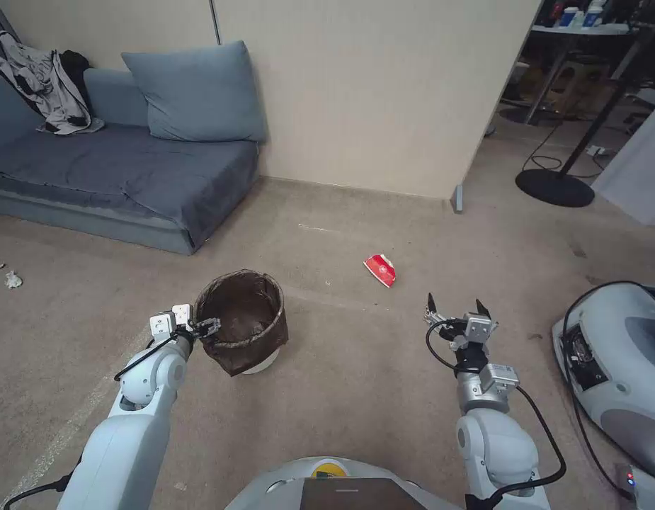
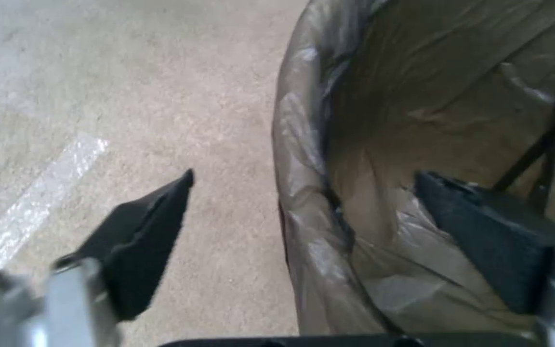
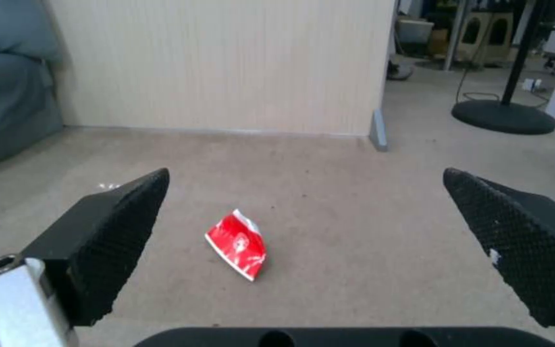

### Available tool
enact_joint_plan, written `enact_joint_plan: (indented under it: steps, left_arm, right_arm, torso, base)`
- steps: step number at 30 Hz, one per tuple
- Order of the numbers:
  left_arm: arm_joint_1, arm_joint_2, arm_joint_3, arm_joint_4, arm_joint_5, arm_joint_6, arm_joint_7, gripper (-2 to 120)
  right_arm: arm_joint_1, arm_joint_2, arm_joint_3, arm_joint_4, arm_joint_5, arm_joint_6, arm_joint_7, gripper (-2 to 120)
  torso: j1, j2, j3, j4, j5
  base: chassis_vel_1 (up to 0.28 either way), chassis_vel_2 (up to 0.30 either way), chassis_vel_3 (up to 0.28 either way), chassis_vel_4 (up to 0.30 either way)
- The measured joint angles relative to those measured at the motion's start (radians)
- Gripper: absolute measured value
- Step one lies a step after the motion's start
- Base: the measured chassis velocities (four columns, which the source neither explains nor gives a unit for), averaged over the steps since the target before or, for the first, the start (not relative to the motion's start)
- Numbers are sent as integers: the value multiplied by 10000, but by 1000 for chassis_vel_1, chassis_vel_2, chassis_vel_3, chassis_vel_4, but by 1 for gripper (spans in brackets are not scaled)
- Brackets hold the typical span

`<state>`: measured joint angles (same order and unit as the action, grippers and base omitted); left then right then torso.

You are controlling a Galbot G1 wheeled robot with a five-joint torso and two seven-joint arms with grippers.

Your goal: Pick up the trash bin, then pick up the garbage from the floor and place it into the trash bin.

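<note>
The trash bin [image 1: 246,319] stands on the carpet just ahead of me, a white tub lined with a dark brown bag folded over the rim. My left gripper [image 1: 205,327] is open at the bin's near left rim. In the left wrist view the gripper [image 2: 303,176] straddles the rim, one finger [image 2: 149,231] outside and the other inside the bag [image 2: 419,96]. A crumpled red-and-white carton [image 1: 380,269], garbage, lies on the floor to the bin's right. My right gripper [image 1: 456,308] hovers open a short way short of it, and the carton [image 3: 238,243] shows between its fingers [image 3: 111,236].
A blue sofa [image 1: 129,170] with a cushion fills the far left. White scraps [image 1: 13,280] lie on the floor at the left edge. A grey machine housing [image 1: 617,361] with a black cable sits at the right. A round stand base [image 1: 554,188] stands past the partition wall [image 1: 369,92].
</note>
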<state>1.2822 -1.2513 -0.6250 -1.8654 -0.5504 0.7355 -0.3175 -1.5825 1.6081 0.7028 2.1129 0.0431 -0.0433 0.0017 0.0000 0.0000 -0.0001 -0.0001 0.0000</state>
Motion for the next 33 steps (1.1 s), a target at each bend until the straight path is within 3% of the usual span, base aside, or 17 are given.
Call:
enact_joint_plan:
  steps: [1,5,6,8,9,12,14,17,18,20,22,33]
  left_arm:
    - [-33,-20,9,75,-18,-5,-72,80]
    - [-52,-46,1,203,-24,-32,-144,80]
    - [-44,-48,-3,212,-24,-34,-145,63]
    - [-21,-58,-34,225,-22,-35,-146,63]
    - [-2,-60,-46,225,-17,-35,-147,50]
    - [18,-60,-46,215,-9,-33,-147,43]
    - [48,-48,-42,178,1,-29,-147,30]
    - [98,-20,-5,87,8,-19,-145,30]
    - [124,-7,-4,32,9,-13,-142,17]
    - [150,-3,-4,-14,10,-8,-142,17]
    - [243,6,0,-184,5,8,-123,7]
    - [929,162,-122,-1667,-12,-3,-37,3]
  right_arm:
    - [5,0,-1,-2,0,0,0,100]
    - [10,0,-1,-2,29,13,45,100]
    - [10,0,0,-2,42,13,66,100]
    - [12,0,0,-2,61,13,93,100]
    - [13,0,0,-3,66,13,100,100]
    - [17,0,-5,-2,69,13,104,100]
    - [21,0,-17,-3,69,14,106,100]
    - [22,0,-29,-2,67,17,109,100]
    - [22,0,-34,-2,65,20,109,100]
    - [23,0,-35,0,64,22,109,100]
    - [24,0,-46,8,64,24,112,100]
    - [64,0,25,225,121,-82,213,100]
  torso:
    - [0,0,0,1,0]
    - [0,0,-1,2,5]
    - [0,1,-1,2,5]
    - [0,1,-1,1,6]
    - [0,0,-1,2,4]
    - [0,1,-1,2,5]
    - [0,1,-1,2,2]
    - [0,0,0,2,-1]
    - [0,0,1,0,-3]
    - [0,0,1,0,-4]
    - [0,0,1,-2,-10]
    - [0,0,1,1,-3]
  base:
    - [0,0,0,0]
    - [0,0,0,0]
    - [0,0,0,0]
    - [0,0,0,0]
    - [0,0,0,0]
    - [0,0,0,0]
    - [0,0,0,0]
    - [0,0,0,0]
    - [0,0,0,0]
    - [0,0,0,0]
    - [0,0,0,0]
    - [0,0,0,0]
